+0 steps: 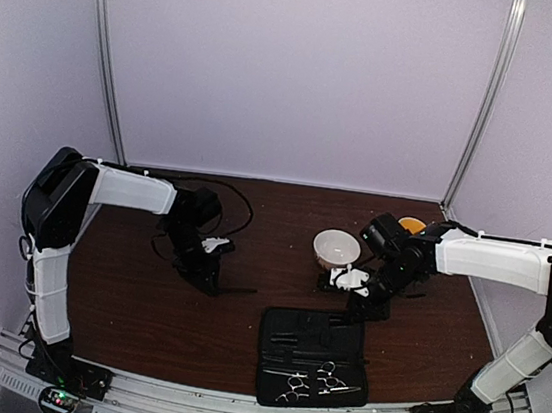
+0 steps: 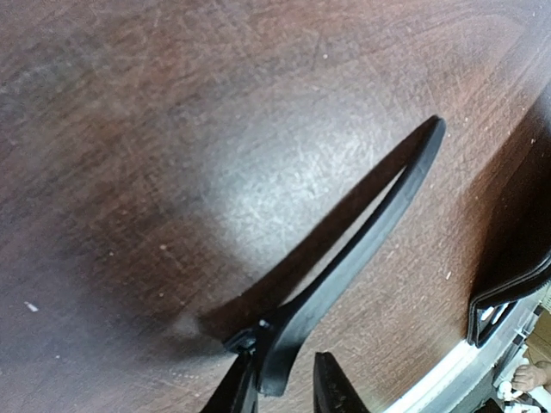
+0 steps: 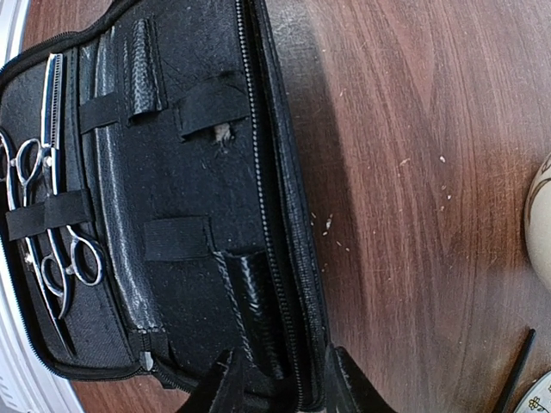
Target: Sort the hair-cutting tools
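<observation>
A thin black clip [image 2: 362,249] lies slanted on the brown table, its butt end between my left gripper's [image 2: 284,391] fingers. It touches the left finger, and a gap shows to the right one. It also shows in the top view [image 1: 239,290] beside the left gripper [image 1: 218,285]. Two silver scissors [image 1: 313,382] sit strapped inside the open black case [image 1: 311,334]. They also show in the right wrist view [image 3: 52,232]. My right gripper [image 3: 284,387] is open and straddles the case's [image 3: 189,172] zipped far edge. A second thin black stick [image 3: 515,370] lies on the table beside it.
A white bowl [image 1: 337,246] stands just behind the right gripper [image 1: 359,309], and its rim shows in the right wrist view [image 3: 542,224]. A small orange object [image 1: 412,224] sits at the back right. The case lies at the near table edge, by the metal rail.
</observation>
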`<state>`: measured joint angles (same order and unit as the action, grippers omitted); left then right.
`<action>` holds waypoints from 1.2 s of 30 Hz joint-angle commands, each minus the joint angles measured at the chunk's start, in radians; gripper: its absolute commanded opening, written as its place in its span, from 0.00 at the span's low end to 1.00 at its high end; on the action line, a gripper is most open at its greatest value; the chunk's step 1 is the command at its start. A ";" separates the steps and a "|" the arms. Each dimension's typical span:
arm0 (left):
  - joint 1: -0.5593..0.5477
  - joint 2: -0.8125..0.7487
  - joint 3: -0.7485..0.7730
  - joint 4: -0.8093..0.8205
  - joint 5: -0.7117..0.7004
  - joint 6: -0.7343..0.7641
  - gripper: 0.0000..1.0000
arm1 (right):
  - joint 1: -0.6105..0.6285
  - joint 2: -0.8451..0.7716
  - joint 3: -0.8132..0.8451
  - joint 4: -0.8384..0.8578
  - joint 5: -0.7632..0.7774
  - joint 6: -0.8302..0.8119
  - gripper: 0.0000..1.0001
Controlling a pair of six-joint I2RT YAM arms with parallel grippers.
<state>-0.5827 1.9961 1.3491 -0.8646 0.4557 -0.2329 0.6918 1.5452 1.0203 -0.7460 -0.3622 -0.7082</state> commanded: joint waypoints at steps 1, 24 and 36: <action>0.004 0.009 0.020 -0.004 0.036 0.012 0.24 | 0.010 0.010 0.012 -0.015 0.009 -0.007 0.33; -0.351 -0.640 -0.348 0.335 -0.590 -0.026 0.00 | 0.005 0.002 0.058 -0.060 -0.105 0.023 0.34; -0.647 -0.482 -0.261 0.349 -0.827 -0.156 0.00 | -0.121 -0.163 0.038 -0.073 -0.152 0.056 0.42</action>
<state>-1.1828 1.4414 1.0195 -0.5587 -0.2790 -0.3126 0.6220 1.4654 1.0668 -0.8082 -0.4755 -0.6731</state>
